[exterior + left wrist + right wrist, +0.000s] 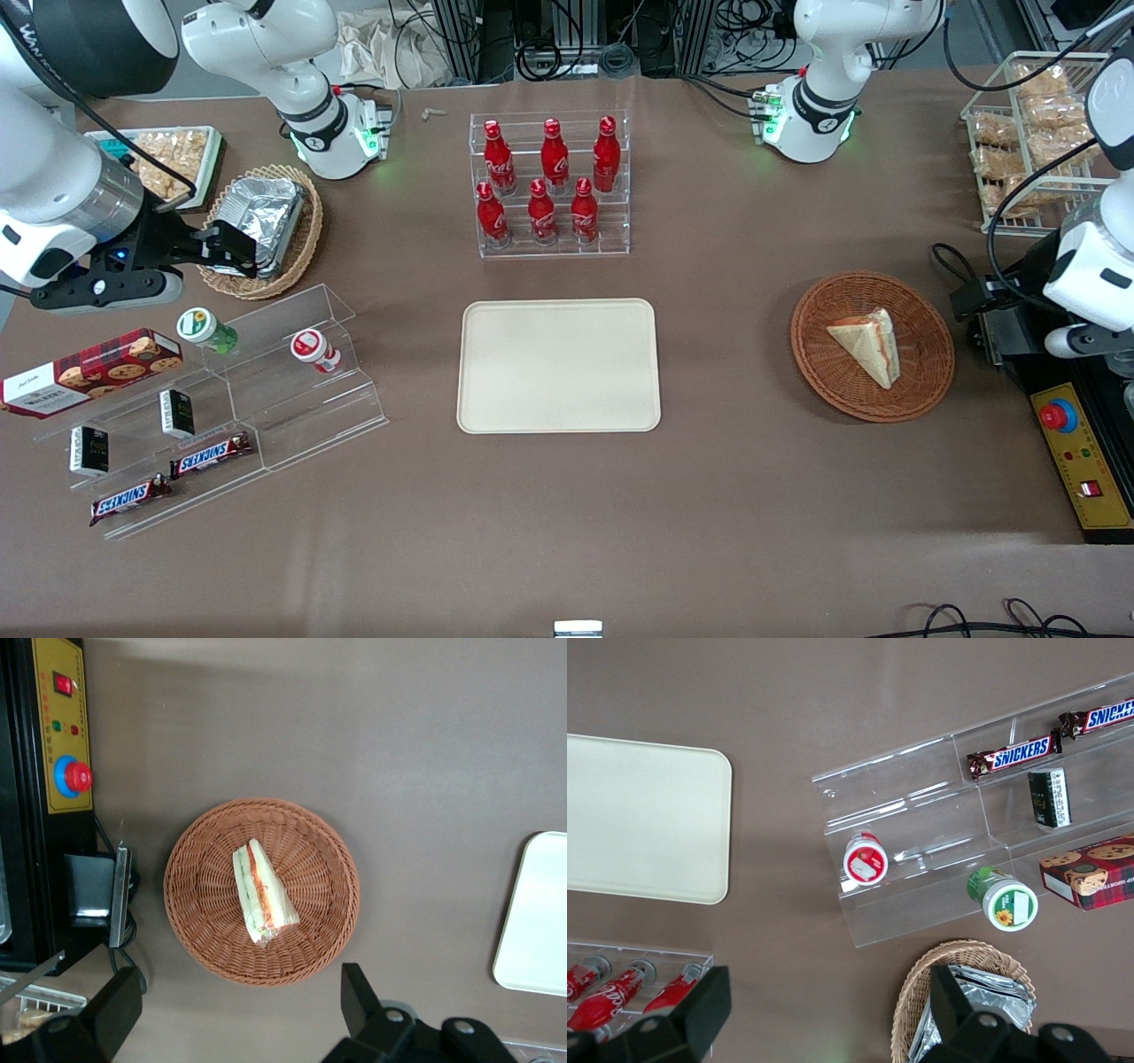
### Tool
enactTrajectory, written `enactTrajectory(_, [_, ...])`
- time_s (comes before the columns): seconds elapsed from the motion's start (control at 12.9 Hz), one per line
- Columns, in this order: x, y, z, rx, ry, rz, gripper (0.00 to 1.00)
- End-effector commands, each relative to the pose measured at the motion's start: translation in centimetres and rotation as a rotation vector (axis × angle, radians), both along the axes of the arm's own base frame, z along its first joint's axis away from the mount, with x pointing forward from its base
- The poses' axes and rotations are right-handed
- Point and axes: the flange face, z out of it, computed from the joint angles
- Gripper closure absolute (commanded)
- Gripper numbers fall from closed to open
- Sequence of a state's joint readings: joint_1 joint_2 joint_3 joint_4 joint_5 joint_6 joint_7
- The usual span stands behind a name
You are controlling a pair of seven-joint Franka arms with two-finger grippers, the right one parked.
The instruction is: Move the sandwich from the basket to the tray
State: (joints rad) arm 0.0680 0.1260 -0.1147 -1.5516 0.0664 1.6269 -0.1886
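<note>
Starting at the parked arm's end of the table, the stepped clear racks (pixel 292 390) hold one cookie box (pixel 93 370), two small dark boxes (pixel 177 413), two Snickers bars (pixel 211 454) and two small capped bottles (pixel 207 330), with one tan wicker basket (pixel 306 235) carrying one foil container (pixel 261 213) farther from the front camera. In the middle lies the one tray (pixel 558 365), bare, and farther from the camera than it stands a clear rack with six red cola bottles (pixel 542 213). Toward the working arm's end sits the one reddish-brown basket (pixel 819 354), well apart from the tray, and in it stands the single sandwich (pixel 866 344), upright with the red and green filling showing along one edge. The gripper (pixel 237 974) hangs above the basket's rim with its fingers spread wide, holding nothing and touching nothing. The sandwich looks light and soft, so it will likely squash or shed its layers under a hard pinch. A gentle hold across the two bread faces near the thick middle, rather than at the thin point, seems safest.
</note>
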Motion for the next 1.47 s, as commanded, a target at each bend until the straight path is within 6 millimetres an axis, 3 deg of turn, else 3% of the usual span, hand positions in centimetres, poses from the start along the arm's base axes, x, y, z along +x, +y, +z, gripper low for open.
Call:
enactTrajectory(0.0, [-1.2,0.3,-1.8,-0.003,0.015,0.119,0.00])
enactTrajectory(0.46, [-5.8,0.4,-9.2,0.011,-0.076,0.310,0.00])
enactTrajectory(0.7, [-6.3,0.7,-11.6,0.008,-0.078,0.311,0.00])
enactTrajectory(0.93, [-7.6,1.4,-15.2,0.000,-0.096,0.317,0.00])
enactTrajectory(1.39, [-7.1,1.7,-20.7,-0.044,-0.096,0.346,0.00])
